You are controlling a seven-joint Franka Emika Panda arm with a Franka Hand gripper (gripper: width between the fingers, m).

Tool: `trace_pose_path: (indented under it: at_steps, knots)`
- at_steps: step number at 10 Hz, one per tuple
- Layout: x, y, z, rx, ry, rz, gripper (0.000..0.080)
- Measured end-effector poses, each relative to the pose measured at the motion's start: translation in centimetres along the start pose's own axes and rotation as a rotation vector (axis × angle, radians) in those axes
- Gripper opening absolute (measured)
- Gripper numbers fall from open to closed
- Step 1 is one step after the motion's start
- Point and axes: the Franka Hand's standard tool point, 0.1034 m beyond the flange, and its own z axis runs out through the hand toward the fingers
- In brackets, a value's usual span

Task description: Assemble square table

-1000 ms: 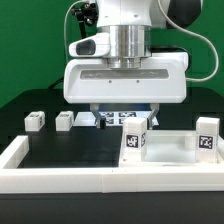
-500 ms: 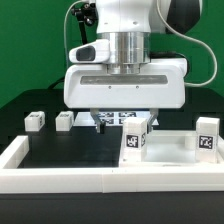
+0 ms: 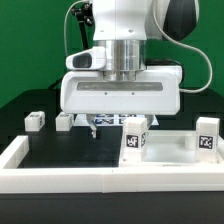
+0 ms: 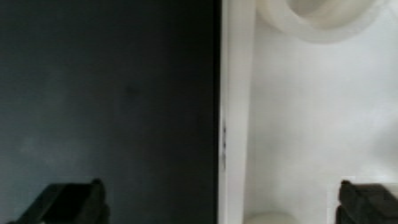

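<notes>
Where the rimmed white tabletop (image 3: 170,150) sat lower right, two tagged leg blocks (image 3: 136,141) stood on it; the pincer (image 4: 221,203) hung spread, pinching nothing.

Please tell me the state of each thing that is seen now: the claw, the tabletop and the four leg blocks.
claw: open, holding nothing.
tabletop: lying flat, not held.
first leg block: at the exterior view's left, loose on the table.
second leg block: loose beside the first.
third leg block: upright on the tabletop's near corner.
fourth leg block: upright on the tabletop, at the exterior view's right.
</notes>
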Motion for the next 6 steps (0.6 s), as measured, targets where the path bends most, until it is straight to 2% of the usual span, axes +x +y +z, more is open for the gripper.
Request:
trace_pose_path:
  at_steps: [6]
  knots:
    - [-1.2, -0.1, 2.3, -0.012, -0.014, -0.008, 0.0649]
